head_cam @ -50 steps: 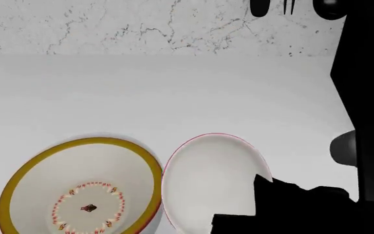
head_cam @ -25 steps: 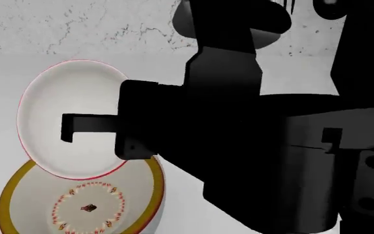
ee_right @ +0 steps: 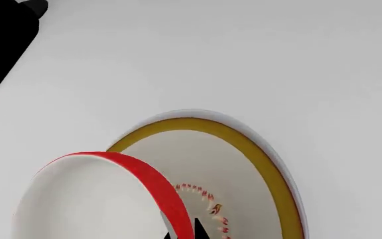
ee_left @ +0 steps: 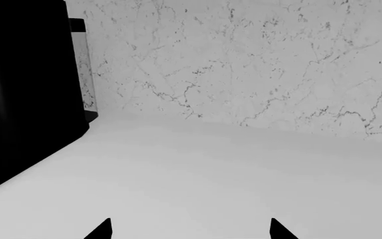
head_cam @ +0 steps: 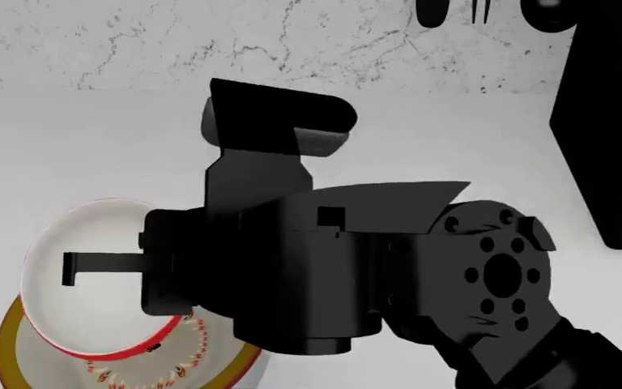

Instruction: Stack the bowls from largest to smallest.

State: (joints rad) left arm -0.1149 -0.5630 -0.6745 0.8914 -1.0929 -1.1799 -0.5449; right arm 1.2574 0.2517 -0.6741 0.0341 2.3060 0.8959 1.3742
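Note:
My right gripper (head_cam: pixel 74 267) is shut on the small bowl (head_cam: pixel 84 316), red outside and white inside. It pinches the red rim (ee_right: pixel 144 174) between its fingertips (ee_right: pixel 200 230). The bowl hangs tilted over the medium cream bowl (head_cam: pixel 6 352) with the mustard rim and red-dotted ring (ee_right: pixel 208 196). A pale grey edge (ee_right: pixel 191 112) rings the mustard rim and looks like the big bowl underneath. My left gripper (ee_left: pixel 189 231) is open over bare white counter, with no bowl in its view.
A black appliance (head_cam: pixel 608 121) stands at the right of the counter, and dark utensils (head_cam: pixel 484 10) hang above it. A marble wall (head_cam: pixel 181 40) runs along the back. A black block (ee_left: pixel 18 89) fills one side of the left wrist view.
The right arm lifted the small bowl from beside the cream bowl, swung it left and high, and has now brought it down closer over the cream bowl.

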